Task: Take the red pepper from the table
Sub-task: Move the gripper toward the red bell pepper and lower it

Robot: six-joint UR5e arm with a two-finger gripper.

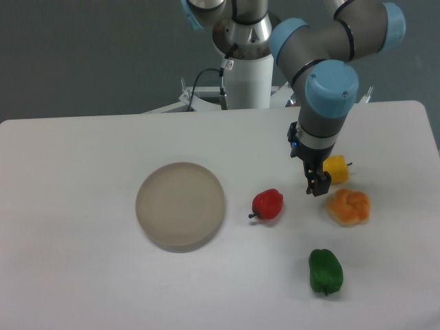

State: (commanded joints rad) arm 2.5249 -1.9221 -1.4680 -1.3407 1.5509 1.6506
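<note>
On the white counter (82,151), right of the round plate (180,205), the claw (317,187) hangs empty — its opening can't be judged. The red pepper (267,204) lies between plate and claw, untouched — yellow pepper (336,168), orange piece (348,206) and green pepper (325,271) lie farther right.

Round beige-grey plate (180,205) lies left of centre on the worktop, nothing on it. Yellow pepper (337,168) sits toward the right edge; an orange, lumpy item (348,207) lies just in front of it, close but apart. Green pepper (325,271) lies nearer the front edge, stem end facing front.
</note>
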